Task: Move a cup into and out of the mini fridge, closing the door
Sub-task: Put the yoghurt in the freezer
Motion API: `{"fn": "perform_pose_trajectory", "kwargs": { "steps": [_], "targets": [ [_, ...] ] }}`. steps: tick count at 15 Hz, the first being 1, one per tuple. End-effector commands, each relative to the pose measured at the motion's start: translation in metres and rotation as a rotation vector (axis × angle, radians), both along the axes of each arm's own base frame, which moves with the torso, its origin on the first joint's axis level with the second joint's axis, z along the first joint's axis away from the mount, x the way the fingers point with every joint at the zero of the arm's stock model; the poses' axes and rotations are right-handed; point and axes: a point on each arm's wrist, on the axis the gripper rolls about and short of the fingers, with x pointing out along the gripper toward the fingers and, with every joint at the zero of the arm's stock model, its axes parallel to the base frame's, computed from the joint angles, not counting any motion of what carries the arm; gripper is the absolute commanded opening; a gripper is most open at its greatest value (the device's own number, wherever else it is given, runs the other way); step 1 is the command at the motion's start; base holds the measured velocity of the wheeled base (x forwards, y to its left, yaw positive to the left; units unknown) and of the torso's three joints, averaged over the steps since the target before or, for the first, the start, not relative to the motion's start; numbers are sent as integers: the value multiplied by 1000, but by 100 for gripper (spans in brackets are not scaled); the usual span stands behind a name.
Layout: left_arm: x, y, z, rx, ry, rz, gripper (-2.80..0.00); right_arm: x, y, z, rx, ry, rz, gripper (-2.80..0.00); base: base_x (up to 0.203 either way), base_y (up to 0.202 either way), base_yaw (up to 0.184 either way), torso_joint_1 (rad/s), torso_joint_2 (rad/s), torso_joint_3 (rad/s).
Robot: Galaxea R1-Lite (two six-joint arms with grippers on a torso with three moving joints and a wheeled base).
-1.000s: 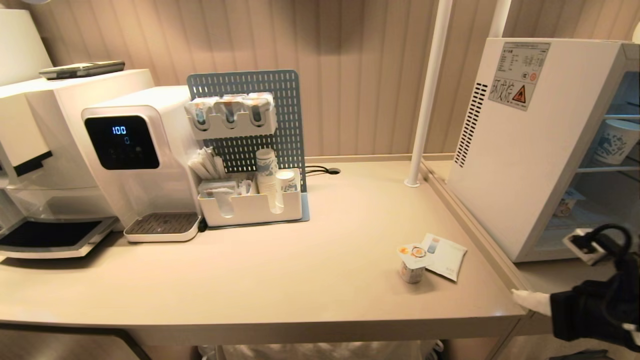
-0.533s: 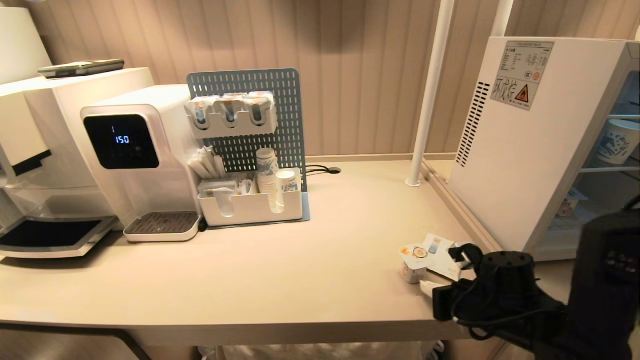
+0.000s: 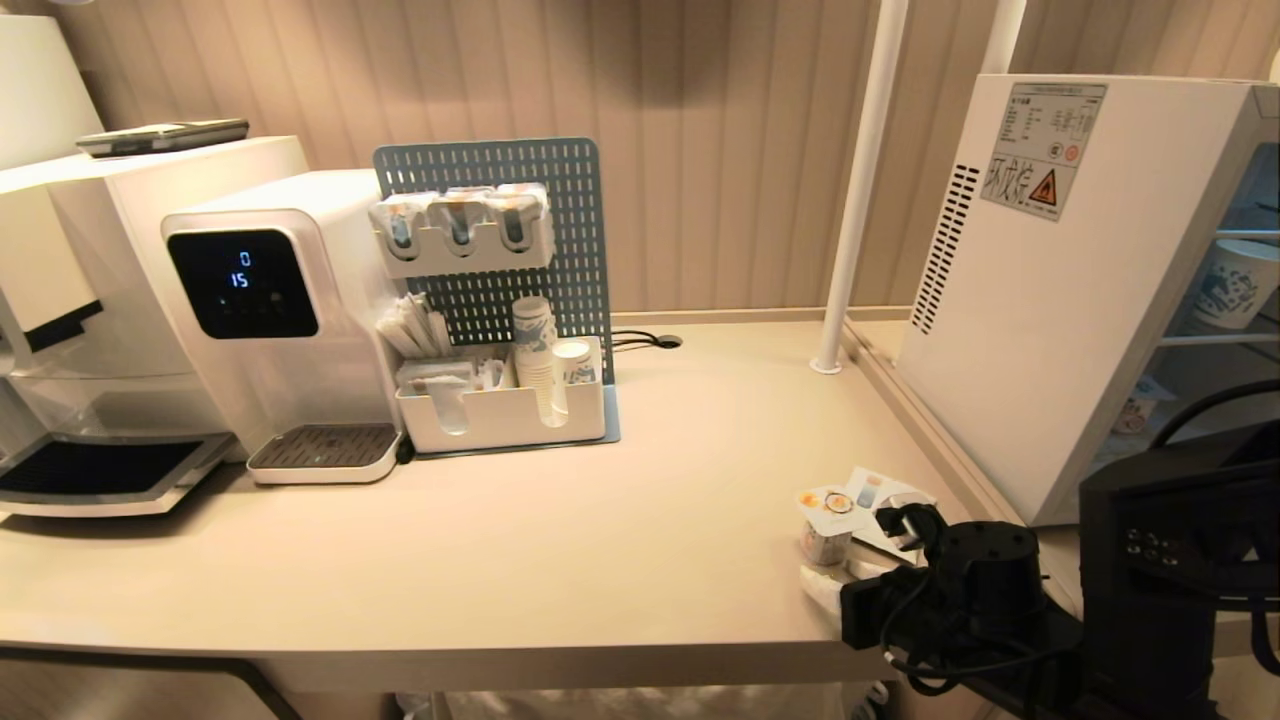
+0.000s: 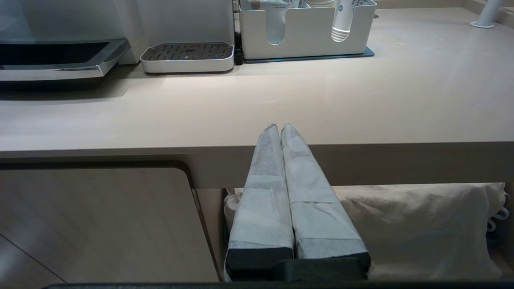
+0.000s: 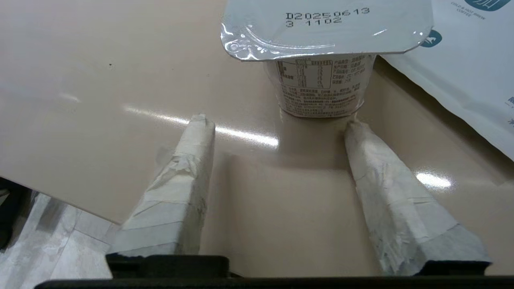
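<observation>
Beige counter [image 3: 600,560] edge, right claw [image 5: 277,124] spread before sealed cup [image 5: 321,80], left claw [image 4: 280,127] pressed together below edge.

- The right hand [image 5: 277,124] is low over the near right part of the tabletop [image 3: 600,560], its two tape-wrapped fingers [image 5: 180,180] spread well apart and pointing away from the robot.
- The right arm [image 3: 1160,570] is a bulky black shape at the lower right of the head view.
- The left hand [image 4: 280,127] is level at the tabletop's front edge, its fingers pressed together, holding nothing.
</observation>
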Motion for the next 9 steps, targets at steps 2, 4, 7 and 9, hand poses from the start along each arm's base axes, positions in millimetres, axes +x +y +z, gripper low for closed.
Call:
{"fn": "perform_pose_trajectory", "kwargs": {
  "steps": [2,4,7,9],
  "targets": [
    [0,0,0,0,-1,-1,-280,9,-2,2,-1,-36,-11,0,0,0,0,0,0,0],
    [0,0,0,0,-1,-1,-280,22,0,4,0,-57,-22,0,0,0,0,0,0,0],
    [0,0,0,-1,-1,-1,-280,50,-4,11,-9,-63,-61,0,0,0,0,0,0,0],
    [0,0,0,-1,-1,1,-280,67,-5,12,-17,-60,-77,0,0,0,0,0,0,0]
  ]
}}
